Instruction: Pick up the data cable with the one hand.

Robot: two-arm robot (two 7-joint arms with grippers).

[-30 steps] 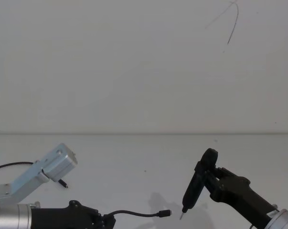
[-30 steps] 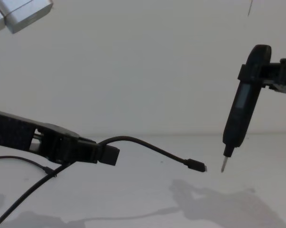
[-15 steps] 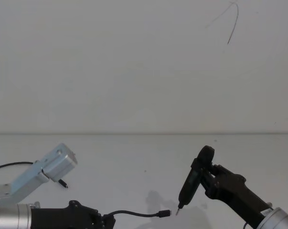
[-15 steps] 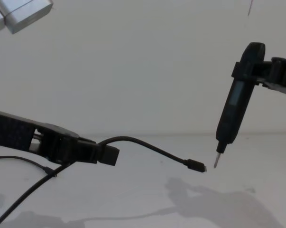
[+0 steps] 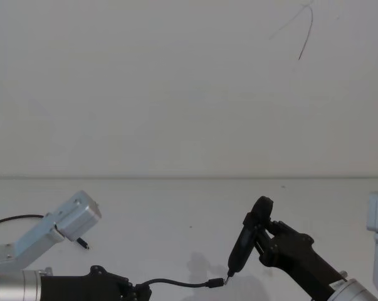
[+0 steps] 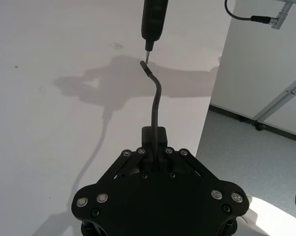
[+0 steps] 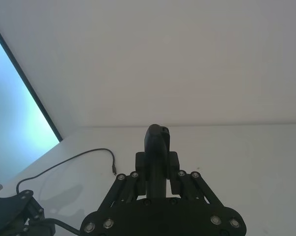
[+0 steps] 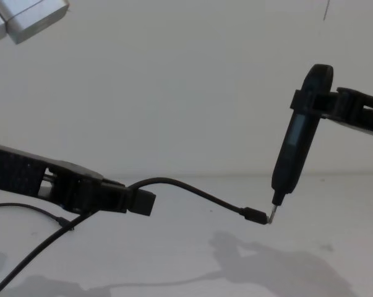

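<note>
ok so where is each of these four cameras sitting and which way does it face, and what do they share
Head view: high on the robot, looking forward and down at the white table; the left gripper and right gripper show low.
Chest view: lower, looking across the table; the left gripper holds the data cable.
Left wrist view: behind the left gripper, looking along the cable to its plug.
Right wrist view: behind the right gripper, looking past the pen-shaped tool.
Head and chest views both show the tool's tip at the plug.

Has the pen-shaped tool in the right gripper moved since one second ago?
Yes. In the chest view the pen-shaped tool has moved left and down toward the steady cable plug, which its tip now meets.
</note>
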